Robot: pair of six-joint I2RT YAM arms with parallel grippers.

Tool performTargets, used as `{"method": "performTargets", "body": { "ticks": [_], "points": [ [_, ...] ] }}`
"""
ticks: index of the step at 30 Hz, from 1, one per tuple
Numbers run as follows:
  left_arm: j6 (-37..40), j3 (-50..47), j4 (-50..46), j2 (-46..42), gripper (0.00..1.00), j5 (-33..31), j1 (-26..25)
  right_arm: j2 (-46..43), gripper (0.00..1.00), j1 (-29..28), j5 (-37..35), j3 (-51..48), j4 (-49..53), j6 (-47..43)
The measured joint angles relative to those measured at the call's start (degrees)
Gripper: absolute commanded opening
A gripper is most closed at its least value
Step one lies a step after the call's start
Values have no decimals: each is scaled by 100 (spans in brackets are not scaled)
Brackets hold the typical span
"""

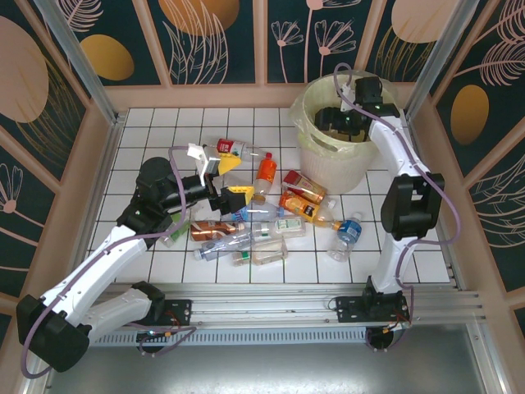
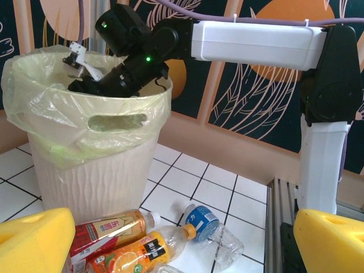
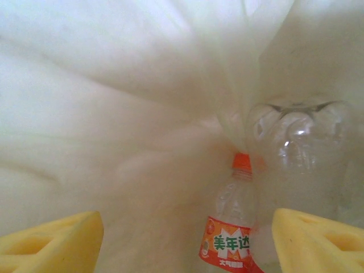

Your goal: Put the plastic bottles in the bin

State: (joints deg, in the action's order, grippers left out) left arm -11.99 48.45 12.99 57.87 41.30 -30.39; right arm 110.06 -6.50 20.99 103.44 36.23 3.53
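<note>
Inside ridged pale bin [image 2: 96, 182], orange-capped clear bottle [image 3: 230, 222], left and right jaws apart.

Beyond the matt yellow foam pads [image 3: 51, 242] of the right end effector [image 3: 185, 244] lies a glossy clear plastic bottle [image 3: 230, 227] on thin wrinkled liner film [image 3: 114, 85]. Ahead of the left end effector [image 2: 182, 244], the bin [image 2: 96, 182] is matt ribbed plastic and the worktop [image 2: 187, 182] is glossy tile.

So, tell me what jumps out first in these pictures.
The pale-yellow bin stands out at the far right, with the right claw reaching down into its liner, above an orange-capped bottle lying inside. Next comes the heap of plastic bottles in the middle, with the open left claw hovering at its left edge.
</note>
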Motion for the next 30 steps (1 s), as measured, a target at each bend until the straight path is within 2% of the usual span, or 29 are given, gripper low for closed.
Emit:
{"method": "performTargets", "body": {
  "ticks": [9, 20, 23, 30],
  "points": [
    [0, 0, 0, 0, 99, 2, 0, -927, 76, 0, -378, -44, -114, 48],
    [44, 0, 0, 15, 99, 101, 0, -2682, 72, -76, -367, -1099, -570, 234],
    [68, 52, -26, 107, 99, 227, 0, -3051, 72, -323, -310, -1394, -592, 229],
    [85, 107, -125, 219, 99, 332, 0, -3869, 71, -1384, -352, -2361, -535, 129]
  ]
}}
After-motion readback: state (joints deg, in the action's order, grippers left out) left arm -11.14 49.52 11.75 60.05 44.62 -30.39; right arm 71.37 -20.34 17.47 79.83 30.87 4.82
